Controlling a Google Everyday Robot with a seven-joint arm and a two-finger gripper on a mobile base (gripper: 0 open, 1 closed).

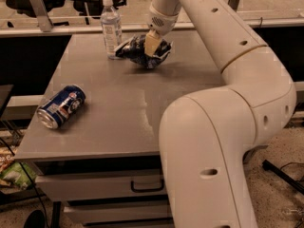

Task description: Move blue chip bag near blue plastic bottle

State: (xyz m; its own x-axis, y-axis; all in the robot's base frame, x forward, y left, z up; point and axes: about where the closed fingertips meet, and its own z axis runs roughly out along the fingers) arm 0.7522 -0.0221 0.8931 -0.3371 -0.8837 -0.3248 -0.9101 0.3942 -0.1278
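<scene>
The blue chip bag (137, 52) is a crinkled dark navy foil bag lying on the grey table (128, 103) at the far side. Its left end touches or nearly touches the base of the blue plastic bottle (110, 28), a clear upright bottle with a white cap and pale label. My gripper (152, 45) reaches down from the white arm onto the middle of the bag, its tan fingers opening on the foil.
A blue soda can (61, 106) lies on its side near the table's left front edge. My large white arm (223, 127) fills the right side of the view. Drawers (147, 185) sit under the table front. Chairs and a rail stand behind the table.
</scene>
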